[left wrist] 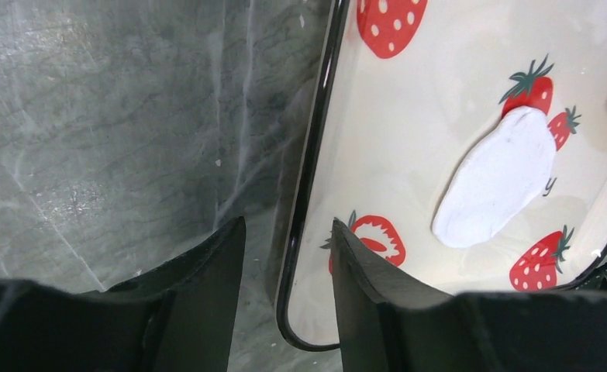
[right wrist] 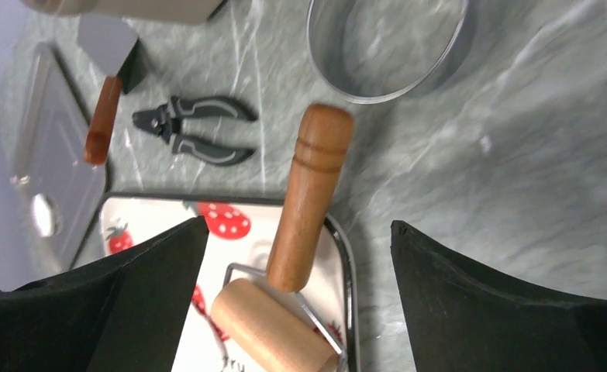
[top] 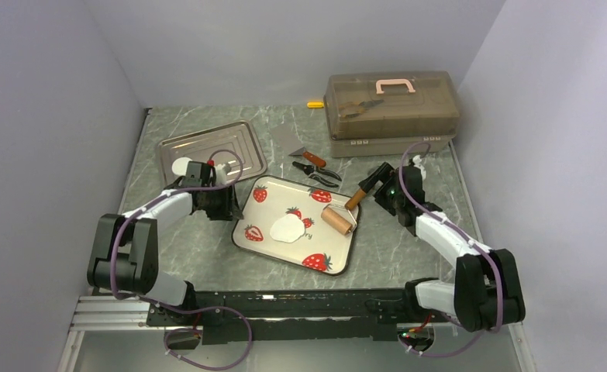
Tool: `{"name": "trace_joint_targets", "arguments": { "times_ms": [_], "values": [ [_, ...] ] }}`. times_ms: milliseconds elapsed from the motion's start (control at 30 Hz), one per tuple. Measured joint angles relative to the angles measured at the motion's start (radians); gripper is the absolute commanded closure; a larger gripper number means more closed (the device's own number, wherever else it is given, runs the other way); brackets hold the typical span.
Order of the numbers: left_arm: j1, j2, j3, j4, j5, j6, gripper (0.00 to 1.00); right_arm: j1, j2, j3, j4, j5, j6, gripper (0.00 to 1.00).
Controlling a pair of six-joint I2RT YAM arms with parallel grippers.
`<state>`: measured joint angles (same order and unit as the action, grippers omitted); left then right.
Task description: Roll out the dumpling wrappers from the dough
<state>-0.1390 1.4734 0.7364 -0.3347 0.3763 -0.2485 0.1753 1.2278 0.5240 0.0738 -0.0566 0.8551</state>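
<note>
Grey marbled tabletop [top: 408,256] carries a smoky toolbox [top: 391,105] at the back, a steel tray [top: 222,143] on the left and the strawberry tray [top: 281,249] in the centre. On that tray lie the wooden roller [top: 339,219], its handle [right wrist: 309,198] jutting over the far-right rim, and the dough [left wrist: 498,178], a flattened white oval near the middle. The right gripper [right wrist: 296,223] stands spread wide either side of the handle, touching nothing. The left gripper [left wrist: 287,225] is parted astride the tray's left rim, pinching nothing. The dough looks soft, light, probably tacky and easily torn. It is better pressed with the roller, held by its stiff handle, than pinched.
</note>
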Motion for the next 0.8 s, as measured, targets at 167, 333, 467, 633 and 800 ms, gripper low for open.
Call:
{"name": "trace_joint_targets", "arguments": {
  "times_ms": [167, 333, 467, 633, 800],
  "values": [
    [0.0, -0.028, 0.016, -0.007, 0.008, 0.006, 0.46, -0.033, 0.006, 0.134, -0.14, 0.109, -0.138, 0.14],
    [0.0, -0.042, 0.06, -0.025, 0.027, 0.045, 0.17, -0.122, 0.161, 0.333, -0.225, 0.156, -0.28, 0.23],
    [0.0, -0.063, 0.103, -0.037, 0.027, 0.096, 0.13, -0.167, 0.356, 0.474, -0.27, 0.156, -0.372, 0.37],
    [0.0, -0.111, 0.107, -0.046, 0.026, 0.134, 0.13, -0.168, 0.504, 0.517, -0.31, 0.131, -0.424, 0.57],
    [0.0, -0.116, 0.107, -0.052, 0.022, 0.152, 0.15, -0.166, 0.56, 0.517, -0.324, 0.102, -0.442, 1.0]
  ]
}}
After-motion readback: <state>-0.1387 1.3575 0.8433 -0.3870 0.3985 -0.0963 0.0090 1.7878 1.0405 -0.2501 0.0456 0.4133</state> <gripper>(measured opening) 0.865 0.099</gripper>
